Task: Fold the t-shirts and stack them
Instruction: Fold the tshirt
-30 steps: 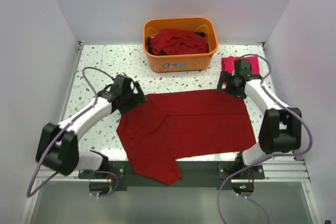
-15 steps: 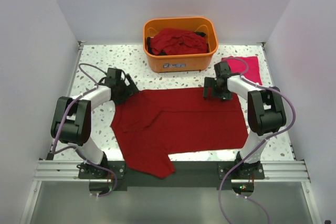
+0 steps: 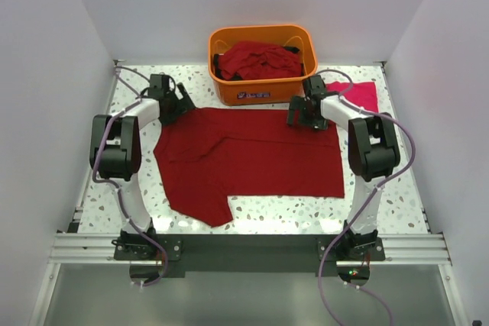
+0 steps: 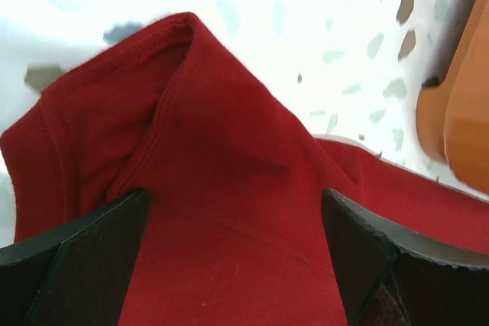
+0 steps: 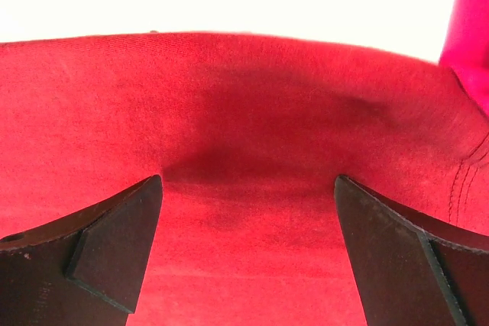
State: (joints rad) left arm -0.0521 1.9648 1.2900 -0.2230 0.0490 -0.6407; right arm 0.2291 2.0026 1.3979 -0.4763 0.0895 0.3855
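A dark red t-shirt [image 3: 252, 154] lies spread flat on the speckled table, one sleeve pointing toward the near left. My left gripper [image 3: 179, 103] rests on its far left corner, and in the left wrist view the gripper [image 4: 235, 211] stands open, with a bunched hem [image 4: 176, 74] ahead of the wide-apart fingers. My right gripper [image 3: 299, 116] sits on the far right edge of the shirt. Seen from its wrist, it [image 5: 248, 188] is open too, with flat red cloth [image 5: 244, 112] under the jaws. A brighter pinkish-red t-shirt [image 3: 359, 95] lies folded at the far right.
An orange tub [image 3: 260, 32] at the far middle holds more crumpled dark red shirts [image 3: 256, 59]. Its wall [image 4: 458, 112] is close on the left gripper's right. The pink shirt [image 5: 470, 28] lies just right of the right gripper. White walls enclose the table.
Both grippers moved toward the far side and the dark red shirt slid with them. It hung over the near edge before and now lies fully on the table.
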